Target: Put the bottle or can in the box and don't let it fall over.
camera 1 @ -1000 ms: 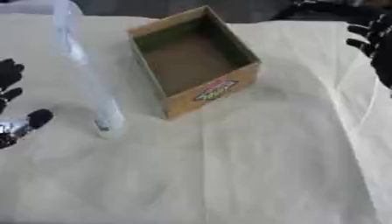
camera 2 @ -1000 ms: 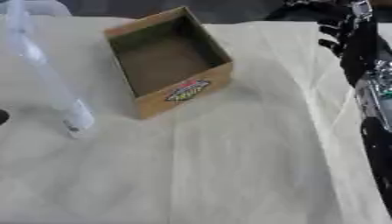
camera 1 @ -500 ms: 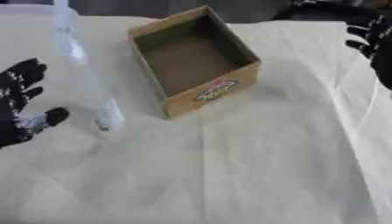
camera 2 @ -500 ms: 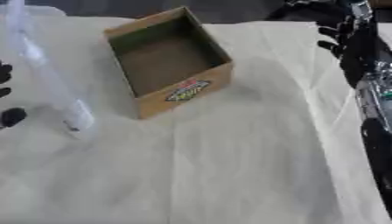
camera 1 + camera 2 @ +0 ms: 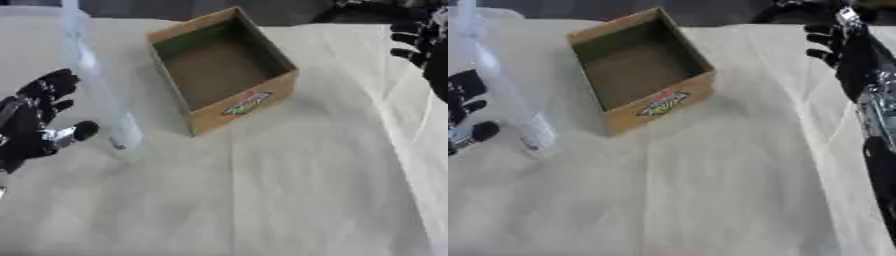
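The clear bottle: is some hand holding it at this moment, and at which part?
No. The clear bottle stands free on the cloth. The left hand is open beside its lower part, not touching; the right hand is far away.

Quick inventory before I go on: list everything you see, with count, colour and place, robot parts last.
bottle: 1, clear plastic, tall, standing left of the box
box: 1, brown cardboard, open top, nothing visible inside, upper centre, coloured label on its near side
cloth: 1, cream, creased, covering the table
left hand: 1, black with silver, left edge, open beside the bottle, not gripping it
right hand: 1, black, upper right corner, fingers relaxed, holding nothing, away from the box
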### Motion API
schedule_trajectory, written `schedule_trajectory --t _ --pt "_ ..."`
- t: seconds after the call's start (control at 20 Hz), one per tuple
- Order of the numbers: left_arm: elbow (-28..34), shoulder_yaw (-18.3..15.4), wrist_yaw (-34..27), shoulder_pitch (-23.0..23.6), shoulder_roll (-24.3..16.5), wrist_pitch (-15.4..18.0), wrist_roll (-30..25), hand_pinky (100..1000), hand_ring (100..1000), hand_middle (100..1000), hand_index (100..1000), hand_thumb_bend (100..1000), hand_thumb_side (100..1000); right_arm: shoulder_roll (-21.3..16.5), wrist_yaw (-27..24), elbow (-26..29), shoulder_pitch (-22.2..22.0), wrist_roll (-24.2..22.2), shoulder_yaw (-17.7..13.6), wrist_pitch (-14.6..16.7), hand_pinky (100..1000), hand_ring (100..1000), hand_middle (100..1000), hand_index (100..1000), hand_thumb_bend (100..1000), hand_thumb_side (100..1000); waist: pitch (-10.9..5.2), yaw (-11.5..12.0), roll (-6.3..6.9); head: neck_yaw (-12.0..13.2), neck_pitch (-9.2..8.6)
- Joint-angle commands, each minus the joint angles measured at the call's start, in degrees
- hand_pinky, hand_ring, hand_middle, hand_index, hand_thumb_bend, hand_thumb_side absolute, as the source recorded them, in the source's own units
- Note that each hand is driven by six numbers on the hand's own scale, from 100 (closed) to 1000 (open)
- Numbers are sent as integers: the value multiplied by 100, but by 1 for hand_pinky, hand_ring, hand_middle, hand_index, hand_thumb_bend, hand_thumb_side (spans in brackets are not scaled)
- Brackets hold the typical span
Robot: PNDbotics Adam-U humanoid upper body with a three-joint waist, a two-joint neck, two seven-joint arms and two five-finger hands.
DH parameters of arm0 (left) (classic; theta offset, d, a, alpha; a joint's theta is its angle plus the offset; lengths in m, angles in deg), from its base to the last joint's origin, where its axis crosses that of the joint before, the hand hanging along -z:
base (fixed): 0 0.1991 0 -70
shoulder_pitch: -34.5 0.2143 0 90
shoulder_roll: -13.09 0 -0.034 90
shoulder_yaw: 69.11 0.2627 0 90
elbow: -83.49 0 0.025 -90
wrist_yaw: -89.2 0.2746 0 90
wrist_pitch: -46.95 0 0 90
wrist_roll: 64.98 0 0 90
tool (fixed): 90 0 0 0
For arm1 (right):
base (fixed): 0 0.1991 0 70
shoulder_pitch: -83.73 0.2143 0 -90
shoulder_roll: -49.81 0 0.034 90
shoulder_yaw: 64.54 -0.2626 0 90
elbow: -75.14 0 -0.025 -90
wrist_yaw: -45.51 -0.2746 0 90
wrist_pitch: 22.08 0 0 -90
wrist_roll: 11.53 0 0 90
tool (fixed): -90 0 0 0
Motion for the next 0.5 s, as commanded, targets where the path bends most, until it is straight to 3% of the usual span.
schedule_trajectory --t 0.05,0.5 --pt "-20 28 1 -126 -63 -11 -94 1000 1000 910 956 745 246 -90 9 101 90 10 -36 -12 882 922 805 982 252 934 -147 -13 19 22 -3" --pt "-240 125 -59 -326 38 -70 -165 1000 1000 907 953 741 250 -87 -54 94 87 31 -16 -47 878 917 800 979 255 936 -142 -21 21 56 -6"
